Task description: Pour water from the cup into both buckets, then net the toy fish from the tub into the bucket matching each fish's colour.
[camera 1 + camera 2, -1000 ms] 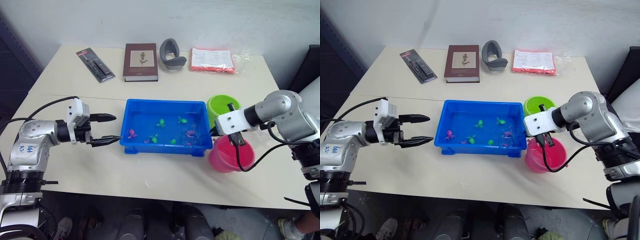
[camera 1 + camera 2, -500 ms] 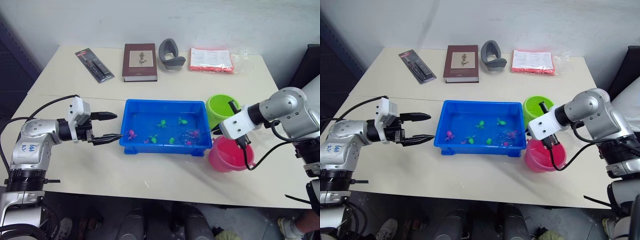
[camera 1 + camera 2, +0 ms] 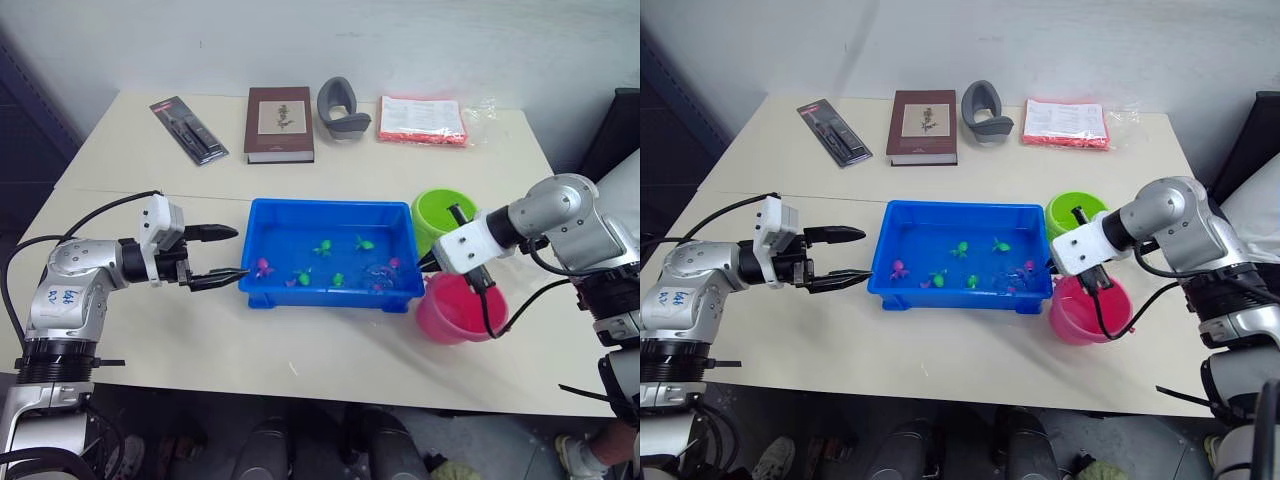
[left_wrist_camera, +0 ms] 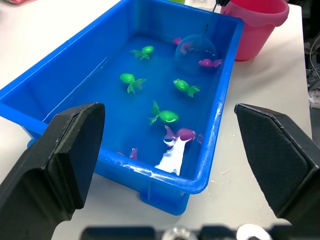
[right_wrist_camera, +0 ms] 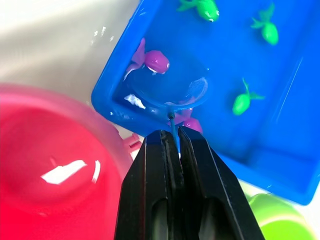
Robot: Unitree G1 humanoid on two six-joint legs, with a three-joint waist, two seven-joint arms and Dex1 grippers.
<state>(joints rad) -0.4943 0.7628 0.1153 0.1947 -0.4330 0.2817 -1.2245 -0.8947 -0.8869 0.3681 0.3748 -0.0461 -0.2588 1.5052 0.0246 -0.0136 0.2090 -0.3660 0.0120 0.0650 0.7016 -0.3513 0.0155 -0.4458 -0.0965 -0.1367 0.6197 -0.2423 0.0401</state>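
R gripper point(image 5: 171, 142), fingers pressed together on thin stem of small blue hoop net point(image 5: 167, 87), net dipped in shallow rectangular bright blue plastic tub point(image 3: 330, 215) at the end nearest the bright pink round pail point(image 3: 455, 310), w/ pink-magenta toy fish point(image 5: 155, 61) at hoop rim. Lime green round pail point(image 3: 440, 213) just behind pink one. L gripper point(image 3: 222, 256) spread, holding nothing, just beside tub's opposite end.

Left gripper point(image 3: 222, 256), centre-left of frame, arm extended sideways, fingers point(image 3: 218, 232) spread apart. Right gripper point(image 5: 171, 142), centre-right, fingers apparently pressed together, arm bent at the elbow.
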